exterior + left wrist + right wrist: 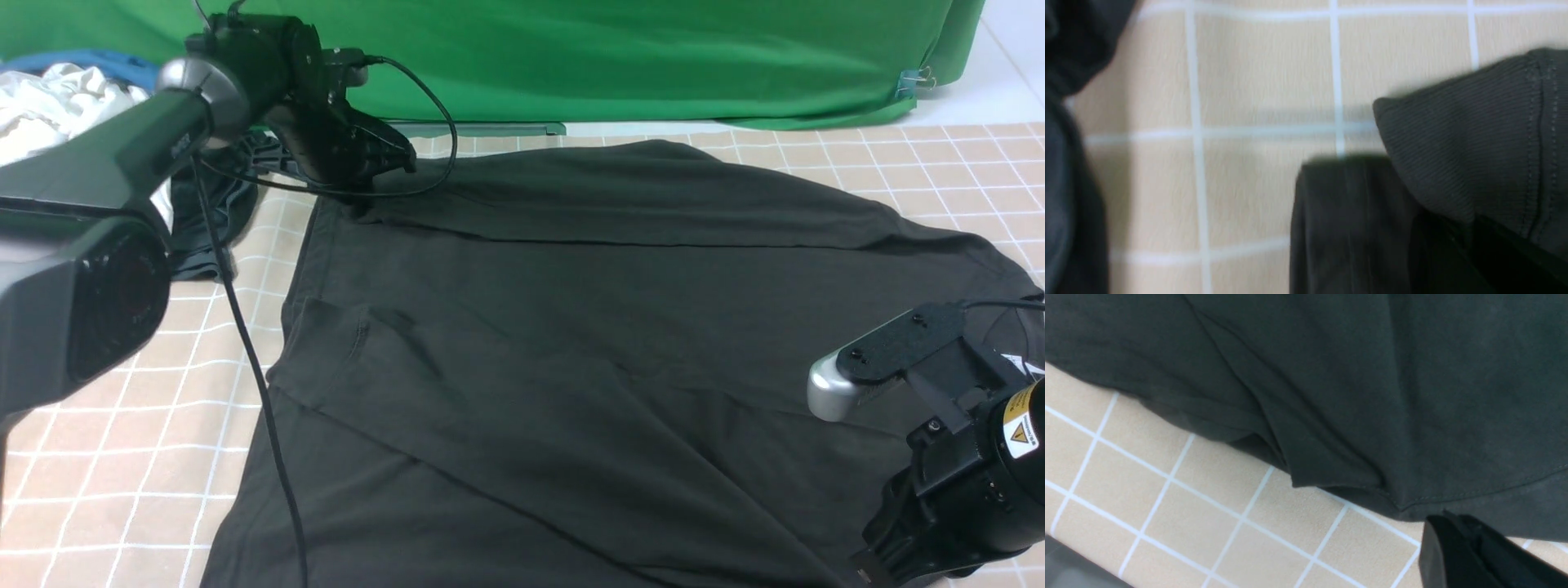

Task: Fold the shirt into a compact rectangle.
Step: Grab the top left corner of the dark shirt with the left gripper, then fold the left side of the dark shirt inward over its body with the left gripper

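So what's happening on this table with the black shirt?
A two-armed robot is folding the black shirt, which lies spread over the checked tablecloth. Its left gripper is closed at the shirt's far left corner, apparently pinching a stitched hem. The right gripper is shut, low beside the shirt's near right edge, holding nothing visible.

shirt (1331, 375): black, rumpled, soft folds running down to its stitched hem | table (1167, 506): beige cloth with white grid, showing beside the hem | right end effector (1447, 539): black, closed, tip just beside the hem
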### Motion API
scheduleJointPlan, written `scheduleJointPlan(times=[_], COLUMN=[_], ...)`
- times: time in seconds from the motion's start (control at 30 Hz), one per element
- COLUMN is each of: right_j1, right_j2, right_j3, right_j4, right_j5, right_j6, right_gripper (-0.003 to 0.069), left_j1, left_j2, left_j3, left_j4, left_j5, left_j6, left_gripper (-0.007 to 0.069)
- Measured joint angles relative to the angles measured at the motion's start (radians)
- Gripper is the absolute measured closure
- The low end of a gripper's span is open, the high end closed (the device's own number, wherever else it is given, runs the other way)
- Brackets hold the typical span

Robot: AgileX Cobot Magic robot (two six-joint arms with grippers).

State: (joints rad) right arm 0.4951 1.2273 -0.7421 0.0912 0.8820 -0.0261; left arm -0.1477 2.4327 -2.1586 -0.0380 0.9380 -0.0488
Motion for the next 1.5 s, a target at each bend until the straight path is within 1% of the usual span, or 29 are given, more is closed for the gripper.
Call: scheduleJointPlan(times=[0.33,0.4,0.5,0.6,0.7,0.87,0.93,0.97,1.1,1.3,1.4,1.5], right_j1=[0.0,0.0,0.0,0.0,0.0,0.0,0.0,0.0,0.0,-0.02,-0.096,-0.164], right_j2=[0.0,0.0,0.0,0.0,0.0,0.0,0.0,0.0,0.0,0.0,0.001,0.011], right_j3=[0.0,0.0,0.0,-0.012,-0.042,-0.083,-0.091,-0.1,-0.109,-0.113,-0.131,-0.164], right_j4=[-0.005,-0.027,-0.082,-0.155,-0.21,-0.225,-0.226,-0.228,-0.228,-0.231,-0.232,-0.233], right_j5=[-0.001,-0.004,-0.02,-0.023,-0.03,-0.07,-0.074,-0.076,-0.091,-0.124,-0.131,-0.121], right_j6=[0.0,0.0,0.026,0.076,0.105,0.112,0.112,0.112,0.113,0.138,0.159,0.158], right_gripper=[0.0623,0.0623,0.0623,0.0622,0.062,0.0615,0.0615,0.0615,0.0609,0.06,0.0594,0.059], left_j1=[-0.002,-0.002,-0.002,-0.002,-0.002,-0.002,-0.002,-0.002,-0.002,-0.002,-0.002,-0.002], left_j2=[-0.198,-0.225,-0.28,-0.366,-0.48,-0.598,-0.615,-0.627,-0.634,-0.634,-0.634,-0.634], left_j3=[0.001,0.004,0.051,0.166,0.355,0.621,0.673,0.732,0.836,0.913,0.922,0.922], left_j4=[-0.031,-0.033,-0.043,-0.061,-0.062,-0.072,-0.078,-0.079,-0.1,-0.121,-0.09,-0.052], left_j5=[0.218,0.26,0.27,0.27,0.274,0.237,0.221,0.203,0.148,0.134,0.129,0.117], left_j6=[0.04,0.049,0.034,0.021,-0.009,-0.049,-0.053,-0.057,-0.06,-0.06,-0.059,-0.058], left_gripper=[0.0587,0.0587,0.0587,0.0587,0.0587,0.0587,0.0587,0.0587,0.0587,0.0584,0.0545,0.045])
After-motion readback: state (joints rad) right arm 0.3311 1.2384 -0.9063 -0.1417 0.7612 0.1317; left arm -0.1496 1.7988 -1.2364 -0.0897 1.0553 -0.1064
